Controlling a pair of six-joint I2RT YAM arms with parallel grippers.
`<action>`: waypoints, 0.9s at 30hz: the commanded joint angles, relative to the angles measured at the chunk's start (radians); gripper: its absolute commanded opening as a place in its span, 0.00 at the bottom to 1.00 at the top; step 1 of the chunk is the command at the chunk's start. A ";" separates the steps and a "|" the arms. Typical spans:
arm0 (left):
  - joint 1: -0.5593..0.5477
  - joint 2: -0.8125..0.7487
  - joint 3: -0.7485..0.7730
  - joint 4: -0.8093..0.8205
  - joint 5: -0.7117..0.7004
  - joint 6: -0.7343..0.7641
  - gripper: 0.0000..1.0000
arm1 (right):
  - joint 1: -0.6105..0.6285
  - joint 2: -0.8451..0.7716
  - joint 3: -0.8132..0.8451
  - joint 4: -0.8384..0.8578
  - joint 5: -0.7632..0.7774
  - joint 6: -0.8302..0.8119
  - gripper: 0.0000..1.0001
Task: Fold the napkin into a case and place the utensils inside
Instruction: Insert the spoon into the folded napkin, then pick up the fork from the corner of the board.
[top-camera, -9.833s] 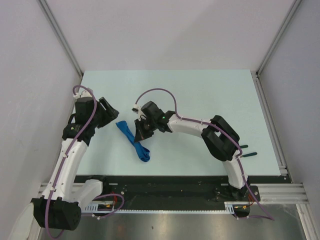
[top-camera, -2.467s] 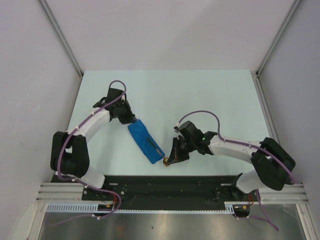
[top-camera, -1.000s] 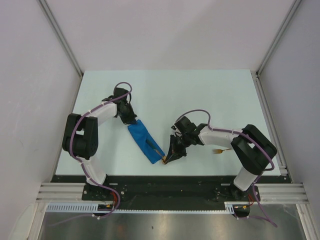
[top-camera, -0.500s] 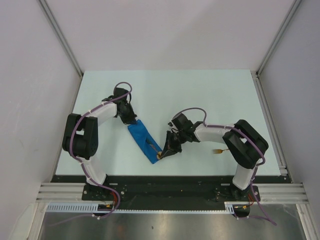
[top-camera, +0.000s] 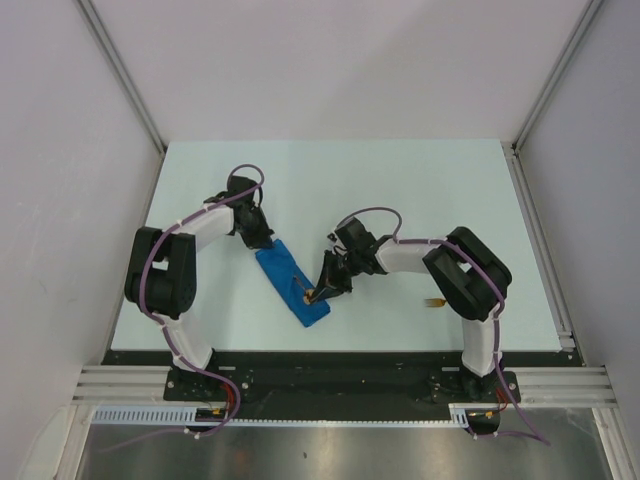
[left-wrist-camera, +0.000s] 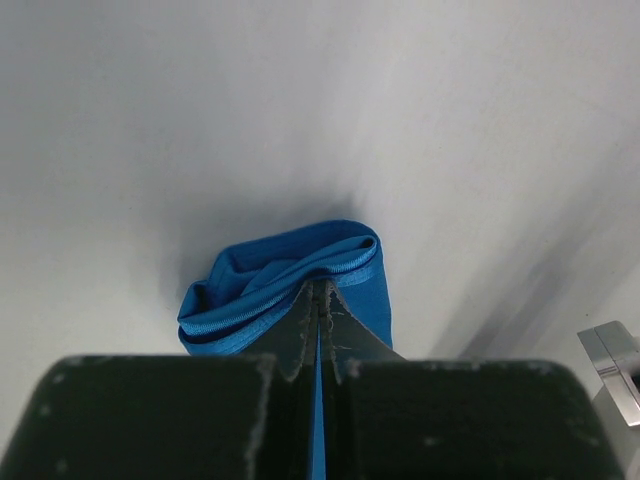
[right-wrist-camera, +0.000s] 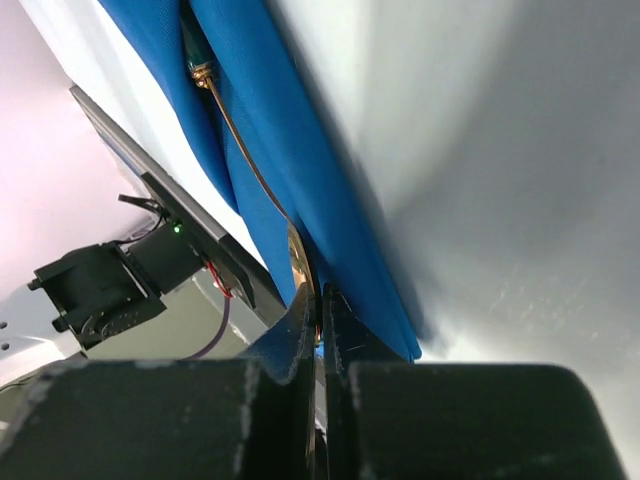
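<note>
The napkin lies folded as a narrow blue case, slanting from upper left to lower right on the table. My left gripper is shut on its far end, and blue cloth bunches just past the tips of that gripper. My right gripper is shut on the spoon's gold head over the near half of the case. The spoon's thin neck and dark handle run into the fold of the blue cloth. The fork's gold head peeks out beside the right arm's elbow.
A black rail with the arm bases runs along the near table edge. Grey walls with metal posts close the left, back and right sides. The right arm's elbow hangs low over the table's right half.
My right gripper has carried the spoon up and to the left, from the case's near tip onto the case. The left gripper has closed on the far end.
</note>
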 joint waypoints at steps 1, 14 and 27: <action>0.010 -0.006 -0.001 0.018 -0.012 0.022 0.00 | -0.007 0.016 0.034 0.066 0.028 0.016 0.09; -0.033 -0.378 -0.015 0.033 0.031 0.037 0.55 | -0.111 -0.460 -0.072 -0.461 0.494 -0.095 0.76; -0.467 -0.539 -0.027 0.091 0.062 0.072 0.59 | -0.731 -0.916 -0.464 -0.620 0.799 0.076 0.81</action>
